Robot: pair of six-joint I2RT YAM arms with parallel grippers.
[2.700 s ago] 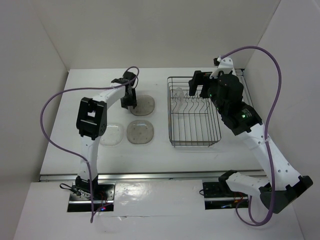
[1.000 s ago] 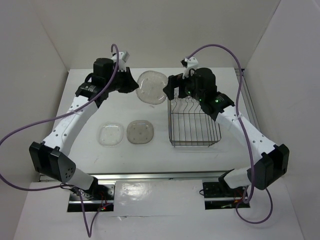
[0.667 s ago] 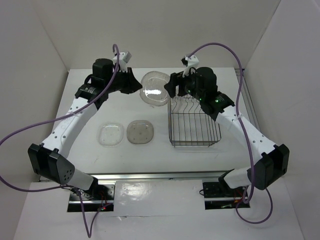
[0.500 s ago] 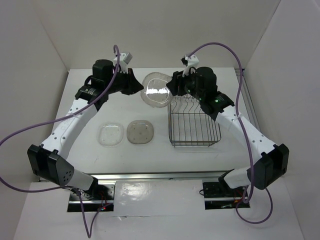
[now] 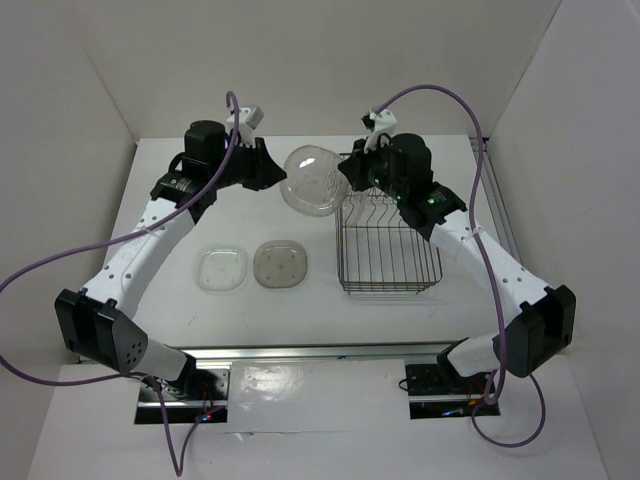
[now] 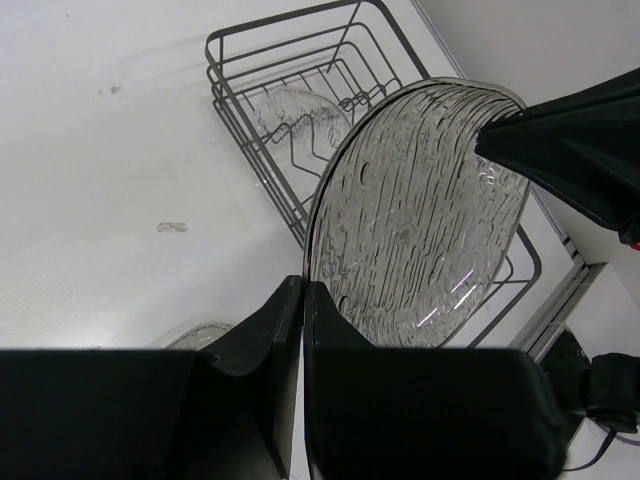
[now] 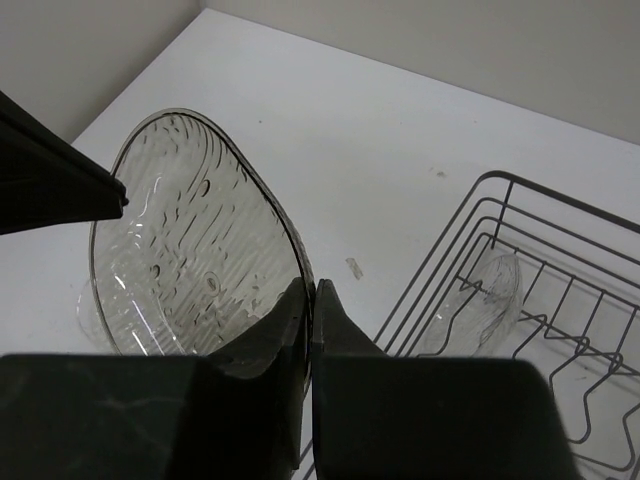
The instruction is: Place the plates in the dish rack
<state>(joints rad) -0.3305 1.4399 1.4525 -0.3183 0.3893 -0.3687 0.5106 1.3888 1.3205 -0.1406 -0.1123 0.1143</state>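
A greyish-tan plate hangs in the air on edge, just left of the dish rack. My left gripper is shut on its left rim. My right gripper is shut on the opposite rim. The ribbed plate is right of centre in the left wrist view, and in the right wrist view the plate sits left of my fingers. A clear plate stands among the tines of the rack. Two more plates lie flat on the table: a clear one and a greyish-tan one.
The white table ends in walls at the back and on both sides. The wire rack stands right of centre, its back-left corner under the right wrist. Purple cables arch over both arms.
My right gripper's jaws have shut on the plate's right rim. The plate has tipped more upright between the two grippers. The left arm has risen and moved sideways.
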